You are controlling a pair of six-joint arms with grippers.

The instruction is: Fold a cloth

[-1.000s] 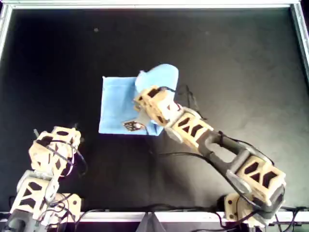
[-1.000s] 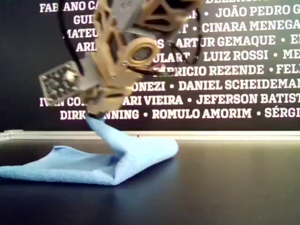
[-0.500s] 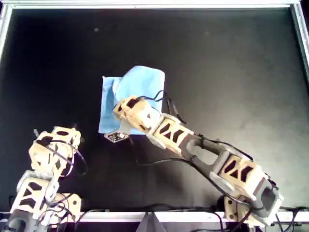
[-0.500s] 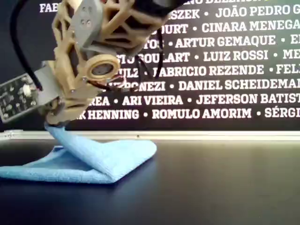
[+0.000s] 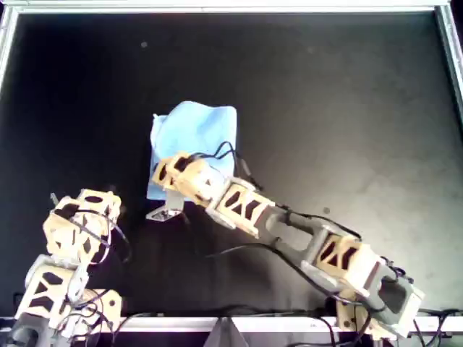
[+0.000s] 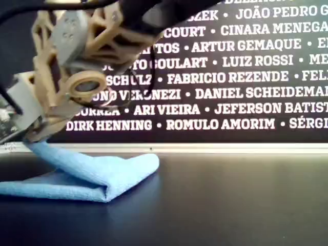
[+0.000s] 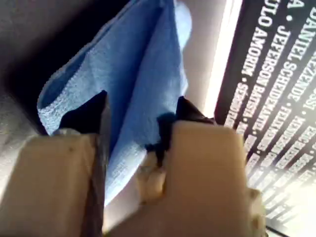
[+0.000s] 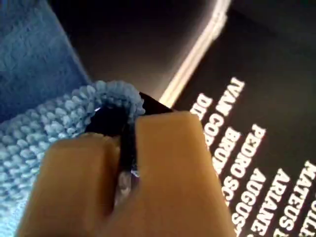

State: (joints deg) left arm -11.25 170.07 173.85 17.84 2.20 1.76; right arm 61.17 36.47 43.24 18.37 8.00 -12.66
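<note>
Left hand (image 7: 133, 113) sits parked by the worktop (image 5: 347, 108) near edge, overhead view's left, fingers spread, nothing between them. Right hand (image 8: 126, 128) is pinched on an edge of the cloth (image 5: 199, 126), fingertips hidden overhead by its own arm. The cloth lies left of centre, partly doubled over, its near part covered. The lettered banner (image 6: 246, 77) behind is cut off.

Black tabletop (image 5: 347, 108) w/ metal rim (image 5: 217, 9); dark backdrop (image 6: 246, 77) w/ white printed names.
</note>
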